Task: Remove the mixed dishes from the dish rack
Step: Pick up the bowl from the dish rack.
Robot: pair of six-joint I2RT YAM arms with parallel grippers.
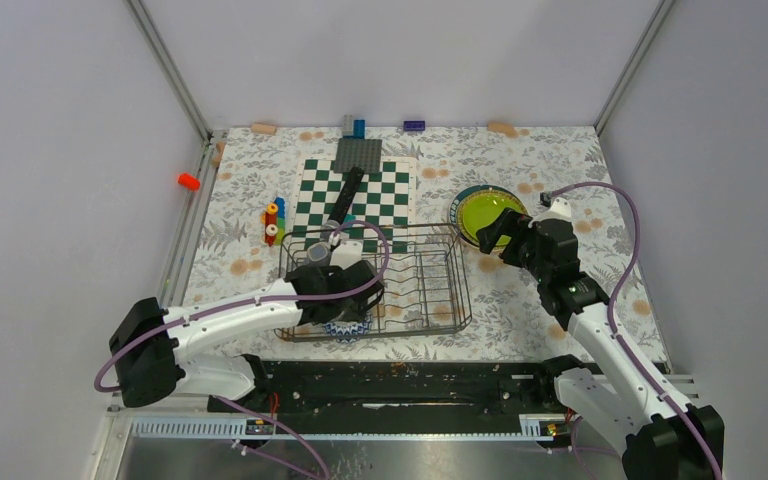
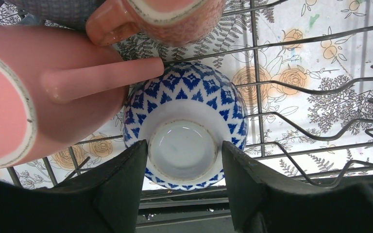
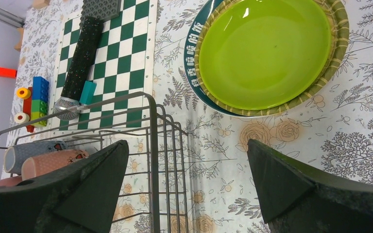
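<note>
An upside-down blue-and-white patterned bowl (image 2: 184, 145) sits in the near-left corner of the dish rack (image 1: 430, 290). My left gripper (image 2: 183, 145) reaches down over it, its fingers pressed against either side of the bowl's foot. Just beyond the bowl lie a large pink mug (image 2: 53, 97), a small salmon mug (image 2: 175, 19) and a grey cup (image 2: 63, 9). A lime-green plate (image 3: 267, 53) rests stacked on other plates on the table to the right of the rack. Over the near edge of the plates my right gripper (image 3: 188, 145) hovers open and empty.
A green-and-white checkered board (image 1: 355, 195) lies behind the rack with a black microphone (image 1: 345, 195) across it and a grey baseplate (image 1: 358, 153) at its far end. Toy blocks (image 1: 272, 220) stand left of the board. Rack prongs (image 2: 320, 87) rise right of the bowl.
</note>
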